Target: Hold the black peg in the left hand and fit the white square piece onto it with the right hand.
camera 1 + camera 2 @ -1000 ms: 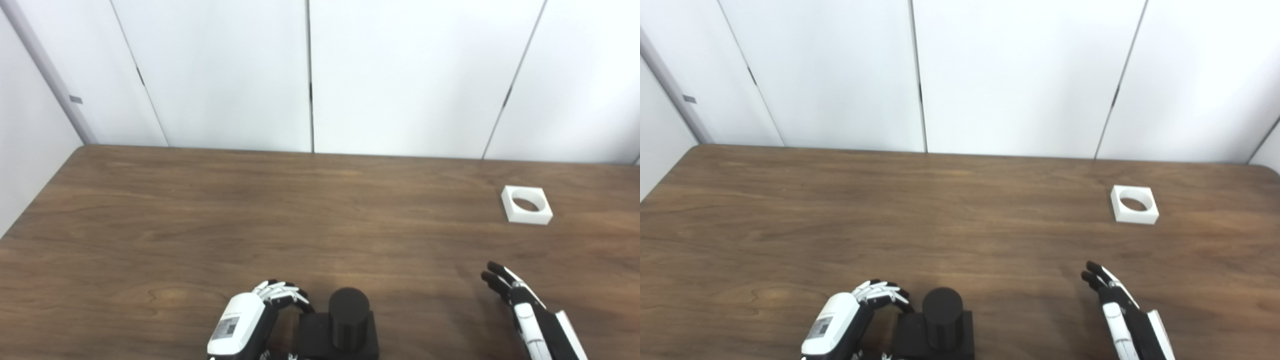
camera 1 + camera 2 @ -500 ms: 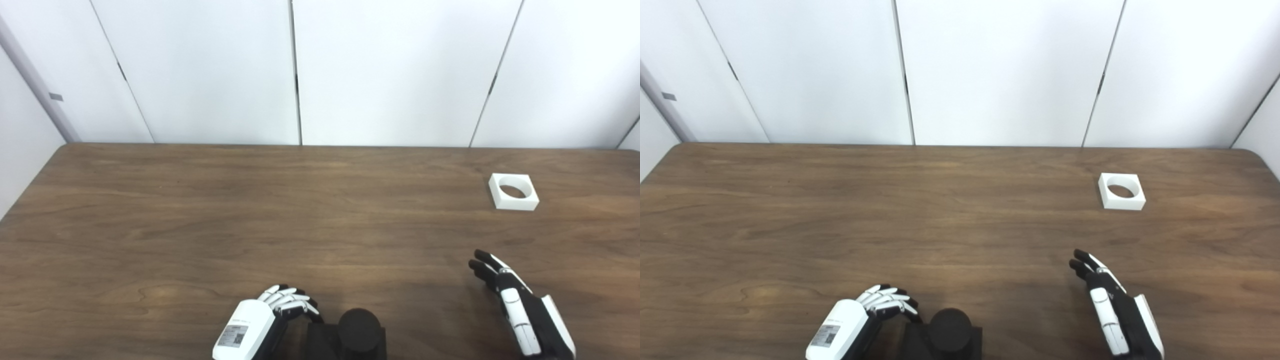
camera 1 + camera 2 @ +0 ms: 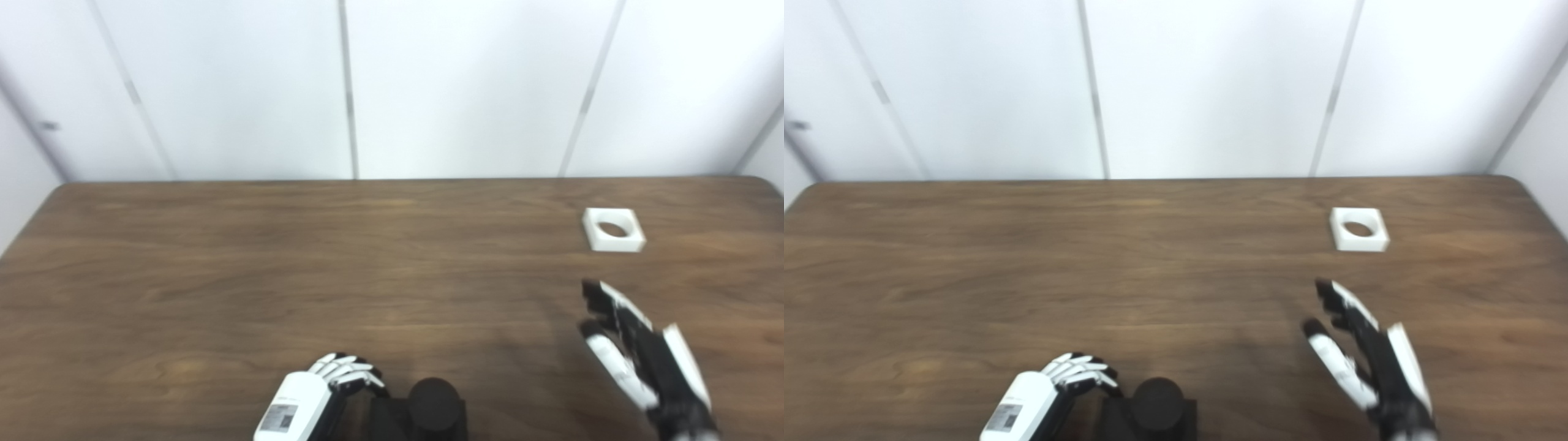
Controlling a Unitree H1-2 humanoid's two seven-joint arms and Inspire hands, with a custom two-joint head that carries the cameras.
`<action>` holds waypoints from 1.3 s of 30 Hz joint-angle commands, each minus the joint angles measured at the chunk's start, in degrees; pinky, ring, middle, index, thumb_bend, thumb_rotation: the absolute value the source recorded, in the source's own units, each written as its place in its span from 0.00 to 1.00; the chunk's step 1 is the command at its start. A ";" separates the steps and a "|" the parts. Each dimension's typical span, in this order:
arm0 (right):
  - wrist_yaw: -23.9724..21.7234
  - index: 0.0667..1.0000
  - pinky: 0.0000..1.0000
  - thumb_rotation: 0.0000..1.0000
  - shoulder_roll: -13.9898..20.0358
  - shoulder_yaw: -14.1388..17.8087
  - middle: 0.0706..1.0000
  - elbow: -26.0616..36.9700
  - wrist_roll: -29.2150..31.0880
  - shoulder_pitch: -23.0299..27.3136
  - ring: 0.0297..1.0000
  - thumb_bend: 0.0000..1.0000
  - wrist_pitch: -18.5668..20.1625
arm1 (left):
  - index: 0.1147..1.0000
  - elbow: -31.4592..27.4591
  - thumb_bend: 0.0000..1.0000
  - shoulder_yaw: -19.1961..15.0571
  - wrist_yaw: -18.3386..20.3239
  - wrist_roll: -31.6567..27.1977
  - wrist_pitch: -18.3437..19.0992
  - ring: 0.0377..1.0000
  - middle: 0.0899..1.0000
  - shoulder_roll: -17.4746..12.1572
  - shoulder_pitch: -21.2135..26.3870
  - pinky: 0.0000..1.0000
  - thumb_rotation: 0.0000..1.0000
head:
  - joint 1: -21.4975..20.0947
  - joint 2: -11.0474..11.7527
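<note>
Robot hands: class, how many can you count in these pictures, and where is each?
2. The left robot hand is at the near edge of the table, beside the black peg. The right robot hand is raised, open, near the white square piece.

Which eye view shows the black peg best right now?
The left eye view: the black peg and its base sit slightly farther from the bottom edge. The right eye view shows the same peg, cropped lower, beside the left hand.
</note>
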State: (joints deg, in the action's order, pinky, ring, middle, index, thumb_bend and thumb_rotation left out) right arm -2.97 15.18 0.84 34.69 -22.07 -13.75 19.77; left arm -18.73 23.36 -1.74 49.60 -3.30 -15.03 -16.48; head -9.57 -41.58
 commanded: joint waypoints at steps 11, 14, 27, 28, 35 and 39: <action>-9.58 0.87 0.93 0.13 12.48 1.77 0.94 -2.12 -9.56 15.23 1.00 0.85 6.59 | 0.42 1.74 0.52 -1.53 1.90 0.95 -0.70 0.81 0.73 -1.84 -0.93 0.89 0.05 | -6.12 1.20; -10.16 0.87 0.93 0.12 14.65 2.10 0.95 -5.41 -10.03 18.19 1.00 0.87 5.94 | 0.42 2.23 0.52 -2.09 1.43 0.33 -1.70 0.81 0.73 -2.03 -1.06 0.89 0.05 | -7.53 1.33; -10.51 0.85 0.95 0.19 21.21 -2.36 0.94 -23.81 -14.23 30.91 0.99 0.86 1.99 | 0.42 3.75 0.52 -4.34 0.17 -0.60 -5.20 0.81 0.72 -2.84 -1.84 0.90 0.05 | -12.31 1.85; -10.52 0.86 0.95 0.19 21.44 -2.76 0.94 -25.21 -14.36 31.78 0.99 0.86 1.71 | 0.42 3.80 0.52 -4.50 0.18 -0.61 -5.44 0.81 0.72 -2.82 -1.91 0.90 0.05 | -12.45 1.83; -11.60 0.85 0.97 0.19 23.07 -6.08 0.94 -34.42 -15.39 38.11 0.99 0.86 0.90 | 0.42 3.35 0.52 -5.04 0.60 -0.64 -5.90 0.81 0.73 -2.73 -2.51 0.91 0.05 | -12.35 1.28; -12.01 0.84 0.96 0.20 23.91 -8.03 0.94 -38.99 -16.10 40.92 1.00 0.87 0.09 | 0.42 2.97 0.52 -5.18 0.73 -0.73 -5.93 0.81 0.72 -2.73 -2.70 0.91 0.05 | -12.40 1.16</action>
State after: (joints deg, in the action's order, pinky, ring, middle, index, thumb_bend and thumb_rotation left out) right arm -15.60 36.88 -7.38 -4.58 -37.29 23.99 21.87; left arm -16.67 18.84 -2.53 47.85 -10.06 -15.94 -17.45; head -21.88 -40.34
